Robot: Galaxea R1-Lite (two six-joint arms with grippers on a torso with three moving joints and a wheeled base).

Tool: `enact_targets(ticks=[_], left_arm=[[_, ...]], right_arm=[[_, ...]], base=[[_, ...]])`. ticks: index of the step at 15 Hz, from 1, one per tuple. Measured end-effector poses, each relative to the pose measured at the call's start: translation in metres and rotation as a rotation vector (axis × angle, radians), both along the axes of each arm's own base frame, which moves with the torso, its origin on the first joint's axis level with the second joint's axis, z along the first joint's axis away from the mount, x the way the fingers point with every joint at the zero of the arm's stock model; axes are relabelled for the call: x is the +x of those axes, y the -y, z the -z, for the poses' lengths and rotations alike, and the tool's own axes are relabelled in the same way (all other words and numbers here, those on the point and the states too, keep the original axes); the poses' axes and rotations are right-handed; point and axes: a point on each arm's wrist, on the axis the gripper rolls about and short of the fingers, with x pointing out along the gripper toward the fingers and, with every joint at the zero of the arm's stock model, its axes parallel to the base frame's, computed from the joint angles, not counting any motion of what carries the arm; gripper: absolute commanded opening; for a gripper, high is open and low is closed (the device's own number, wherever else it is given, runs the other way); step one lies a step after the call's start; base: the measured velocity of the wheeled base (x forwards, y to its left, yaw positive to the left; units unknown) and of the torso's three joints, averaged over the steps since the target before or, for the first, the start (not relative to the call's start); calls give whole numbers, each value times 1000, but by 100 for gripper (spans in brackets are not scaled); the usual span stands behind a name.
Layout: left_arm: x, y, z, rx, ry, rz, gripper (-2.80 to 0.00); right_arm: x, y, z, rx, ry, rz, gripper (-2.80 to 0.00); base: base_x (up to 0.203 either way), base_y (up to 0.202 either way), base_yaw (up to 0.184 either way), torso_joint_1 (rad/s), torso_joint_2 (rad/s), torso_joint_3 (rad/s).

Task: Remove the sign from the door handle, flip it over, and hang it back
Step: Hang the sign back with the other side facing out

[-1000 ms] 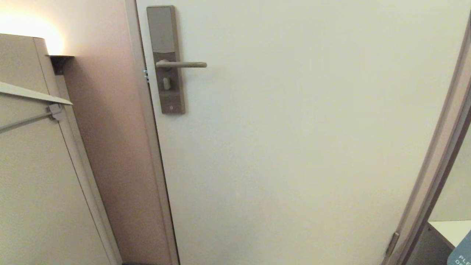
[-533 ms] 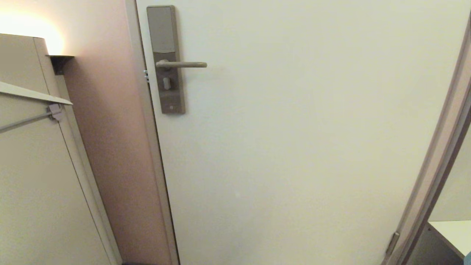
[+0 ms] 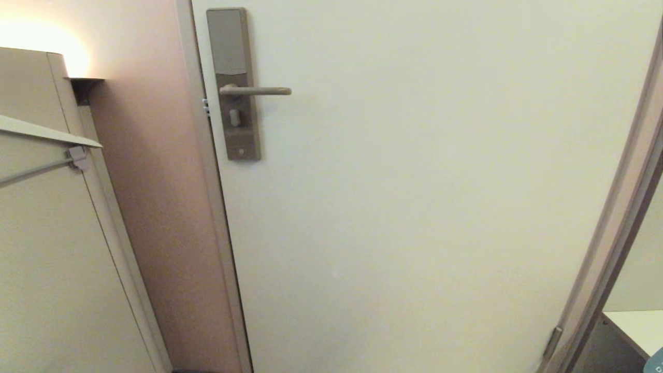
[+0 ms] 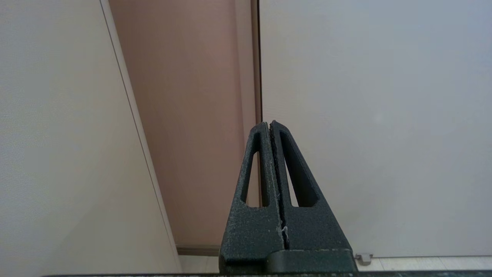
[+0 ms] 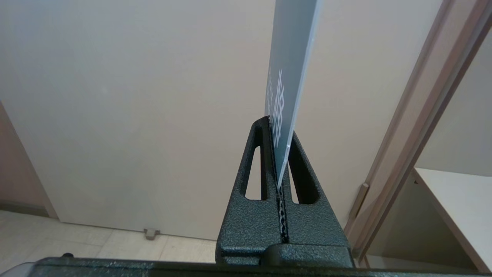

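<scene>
The door handle [image 3: 256, 91], a slim bronze-grey lever on a tall lock plate [image 3: 232, 77], juts out level on the pale door with nothing hanging on it. My right gripper [image 5: 278, 132] is shut on the lower edge of the sign [image 5: 290, 65], a blue-grey card with a white pattern that I see almost edge-on, standing up from the fingers in front of the door. Only a sliver of the sign [image 3: 656, 364] shows at the head view's bottom right corner. My left gripper [image 4: 269, 124] is shut and empty, low before the door's handle-side gap.
A beige wardrobe [image 3: 46, 233] with a grey bar [image 3: 36, 171] stands at the left, beside a pinkish wall strip. The door frame [image 3: 616, 228] slants down the right, with a white shelf [image 3: 637, 326] beyond it. A door stop [image 5: 150, 232] sits on the tiled floor.
The blue sign's corner at the head view's bottom right has sunk until only a sliver shows. The handle and the left gripper have not moved.
</scene>
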Motion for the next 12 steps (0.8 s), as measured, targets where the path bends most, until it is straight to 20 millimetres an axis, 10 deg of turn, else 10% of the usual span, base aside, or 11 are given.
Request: enact_targets(ticks=[12], left_arm=[[0,0,0,0,0,0,-280]], right_arm=[[0,0,0,2,1,1,-280]], base=[[0,0,0,0,0,0]])
